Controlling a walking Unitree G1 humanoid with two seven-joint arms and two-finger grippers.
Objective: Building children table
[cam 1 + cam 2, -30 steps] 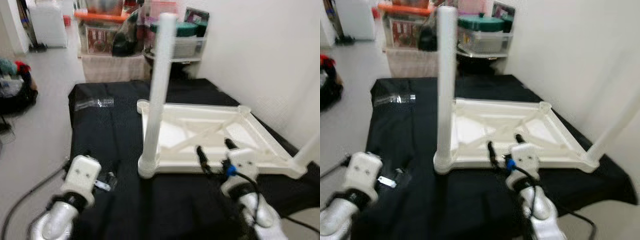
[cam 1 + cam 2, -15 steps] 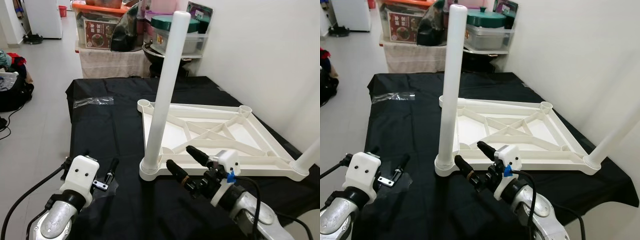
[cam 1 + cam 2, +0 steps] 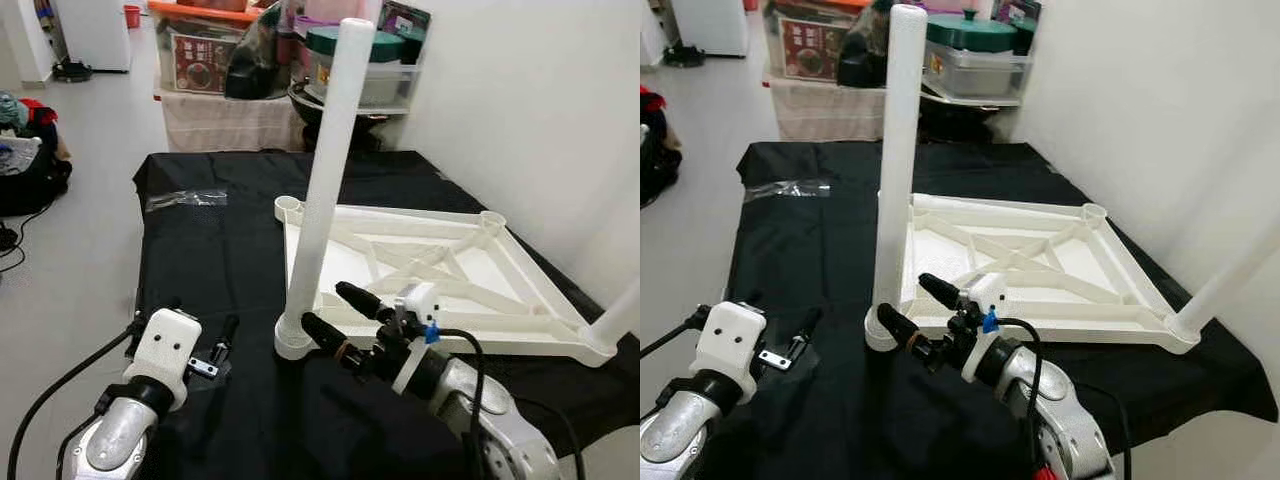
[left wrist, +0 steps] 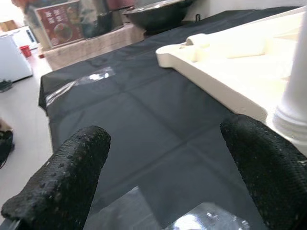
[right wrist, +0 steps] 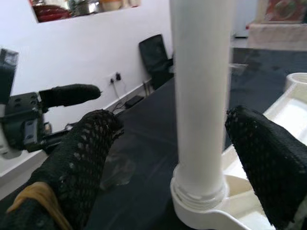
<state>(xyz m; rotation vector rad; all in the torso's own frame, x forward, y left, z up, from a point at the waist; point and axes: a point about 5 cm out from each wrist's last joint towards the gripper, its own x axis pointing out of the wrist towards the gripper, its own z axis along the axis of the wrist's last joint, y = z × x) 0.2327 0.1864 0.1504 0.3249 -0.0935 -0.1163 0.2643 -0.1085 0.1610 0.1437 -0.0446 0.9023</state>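
Nearest the robot, the left gripper (image 3: 200, 335) hovered low over the black-covered surface (image 3: 230, 260), its jaws spread wide and holding nothing, with a piece of clear plastic wrap (image 4: 201, 218) lying on the cloth just below them. To its right, the right gripper (image 3: 340, 312) lay turned on its side, its jaws also wide apart and empty, pointing at the base of the upright white table leg (image 3: 318, 185); the right wrist view showed the leg standing straight between the two fingers (image 5: 81, 158), close ahead but with a gap on each side. The leg stood seated in the corner socket of the upside-down white tabletop (image 3: 500, 290), which rested flat on the cloth beyond and to the right of the jaws, its ribbed underside facing up. A second leg (image 3: 1230, 280) rose from the corner at the far right edge. Farther off, past the left jaws, an empty clear plastic bag (image 3: 186, 200) lay on the cloth. Behind the surface stood a low shelf of storage boxes (image 3: 210, 60) and a dark pot (image 3: 335, 110) against the white wall (image 3: 520, 110).
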